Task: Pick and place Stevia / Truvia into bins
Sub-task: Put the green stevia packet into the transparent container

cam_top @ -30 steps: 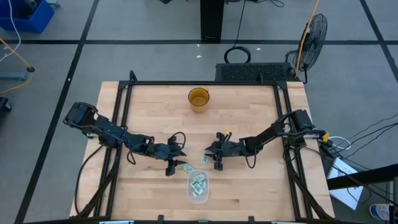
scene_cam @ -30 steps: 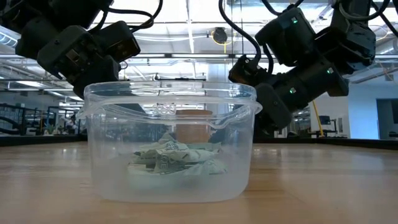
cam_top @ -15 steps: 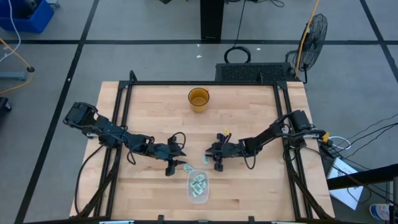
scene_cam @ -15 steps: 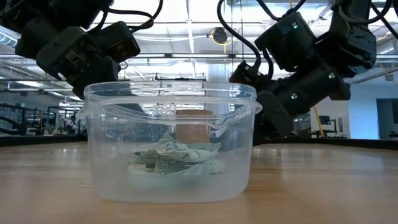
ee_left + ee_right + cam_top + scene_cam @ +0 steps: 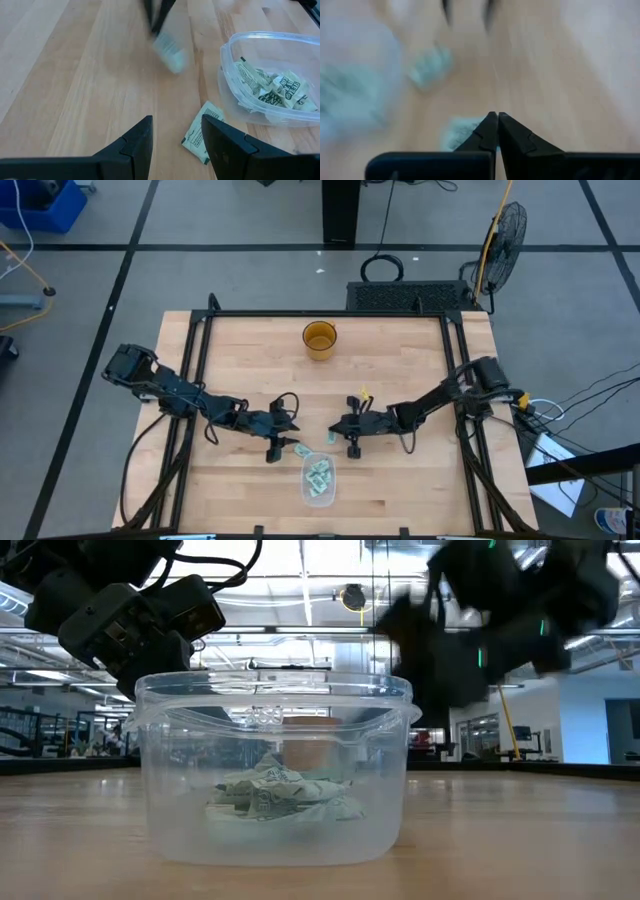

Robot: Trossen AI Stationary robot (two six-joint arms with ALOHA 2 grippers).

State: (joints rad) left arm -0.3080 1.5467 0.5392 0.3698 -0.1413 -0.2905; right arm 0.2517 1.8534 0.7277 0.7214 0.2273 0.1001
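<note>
The clear bin [image 5: 306, 483] stands near the table's front middle with several pale green and white sachets [image 5: 272, 87] lying in it. It also shows in the low view [image 5: 275, 690]. One loose sachet [image 5: 200, 139] lies flat on the wood just left of the bin, also in the high view [image 5: 301, 449]. My left gripper [image 5: 175, 122] is open and empty, just short of that sachet. My right gripper [image 5: 495, 116] is shut on another sachet [image 5: 170, 52], just beyond the bin's far rim [image 5: 333, 435]. My right gripper pinches a sachet by one end [image 5: 470, 131] between its two shut fingers. The fingers slant down from the table's right side. In the left wrist view the sachet hangs below the fingers, blurred, and looks clear of the wood.
A round amber cup [image 5: 320, 340] stands at the table's far middle and shows through the bin in the low view [image 5: 310, 745]. Black frame rails [image 5: 195, 380] run along the table's left, right and far sides. Bare wood lies between the cup and the grippers.
My right gripper has gone a little toward the table's near edge and the bin, with the sachet in it, and is blurred with motion now. My left gripper has kept still.
</note>
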